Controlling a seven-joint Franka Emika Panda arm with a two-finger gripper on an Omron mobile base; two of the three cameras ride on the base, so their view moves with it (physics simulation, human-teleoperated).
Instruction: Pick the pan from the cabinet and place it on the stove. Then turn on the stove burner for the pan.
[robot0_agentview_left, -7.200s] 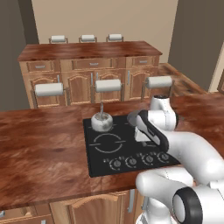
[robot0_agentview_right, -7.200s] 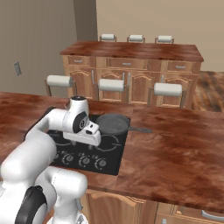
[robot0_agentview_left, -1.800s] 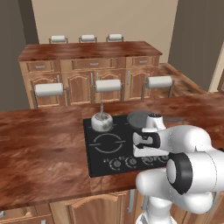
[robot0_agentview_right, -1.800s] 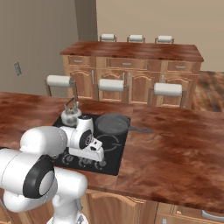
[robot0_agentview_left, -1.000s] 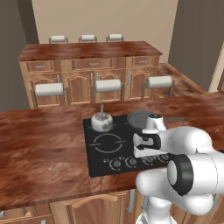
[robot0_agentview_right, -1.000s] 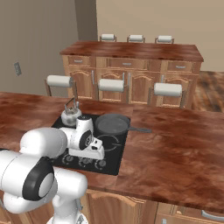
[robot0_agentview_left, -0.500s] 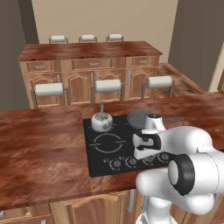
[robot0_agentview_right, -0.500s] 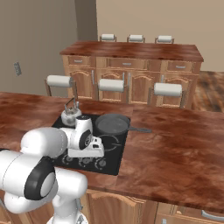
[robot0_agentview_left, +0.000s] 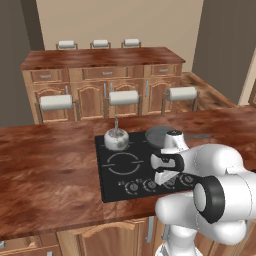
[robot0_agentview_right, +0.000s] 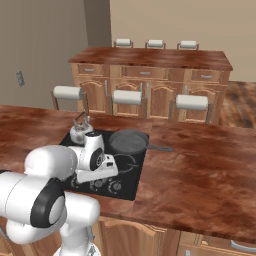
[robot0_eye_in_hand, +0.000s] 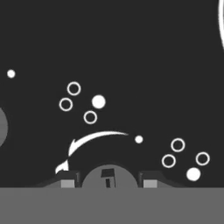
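One pan (robot0_agentview_right: 129, 141) on the stove (robot0_agentview_left: 114, 172), back right burner – beside one kettle (robot0_agentview_left: 116, 140). Four knobs in the front row. Gripper (robot0_eye_in_hand: 107, 178) half open, fingers straddling a knob (robot0_eye_in_hand: 108, 177) – can't tell if they touch. No legible text, only ring-and-dot burner icons.

The white Franka arm with dark joints is folded low, its elbow bent near the base and its wrist turned downward. The two-finger gripper (robot0_agentview_left: 165, 176) points straight down, and its small dark fingertips (robot0_eye_in_hand: 67, 179) stand partly apart on both sides of a round grey knob (robot0_eye_in_hand: 108, 177).
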